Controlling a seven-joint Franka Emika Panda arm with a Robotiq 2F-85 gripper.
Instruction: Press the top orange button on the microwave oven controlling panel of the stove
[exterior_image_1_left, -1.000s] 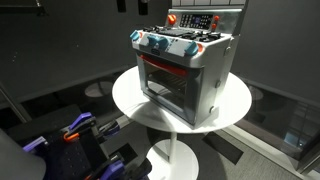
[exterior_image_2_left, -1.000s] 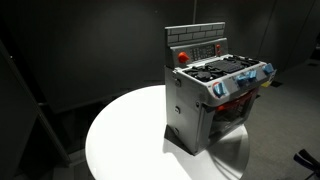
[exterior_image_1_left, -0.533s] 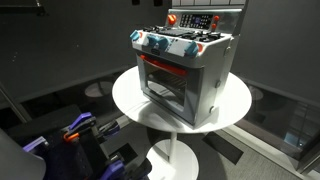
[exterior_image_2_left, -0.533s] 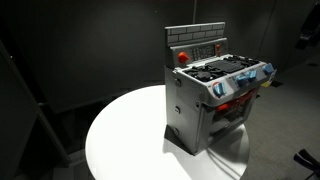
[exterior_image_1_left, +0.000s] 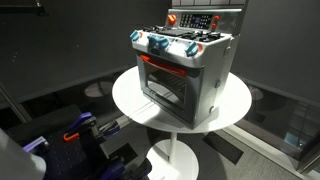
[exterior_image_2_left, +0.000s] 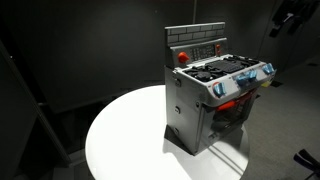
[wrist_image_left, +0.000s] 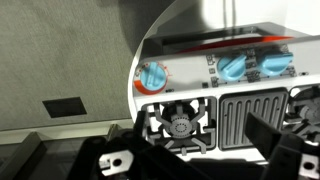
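The silver-grey toy stove (exterior_image_1_left: 205, 80) stands on a round white table (exterior_image_1_left: 128, 95) and shows in both exterior views (exterior_image_2_left: 190, 110). Its upright control panel (exterior_image_1_left: 197, 19), with a red-orange dial (exterior_image_1_left: 172, 19), rises at the back of the stove top; it also shows in an exterior view (exterior_image_2_left: 200, 50), dial at its left (exterior_image_2_left: 182, 57). My gripper (exterior_image_2_left: 288, 18) hangs in the air up and to the right of the stove, well apart from it. In the wrist view my gripper (wrist_image_left: 195, 150) is open and empty above a burner (wrist_image_left: 180, 123). The panel is hidden there.
Blue-and-red knobs (exterior_image_1_left: 160, 43) line the stove's front edge and appear in the wrist view (wrist_image_left: 233, 68). A ridged grill plate (wrist_image_left: 250, 115) lies beside the burner. A purple-and-black device (exterior_image_1_left: 80, 130) sits low beside the table. The table's bare part (exterior_image_2_left: 120, 130) lies left of the stove.
My gripper has come further into an exterior view from the upper right. It has left the top edge of the exterior view that faces the oven window. The stove has not moved.
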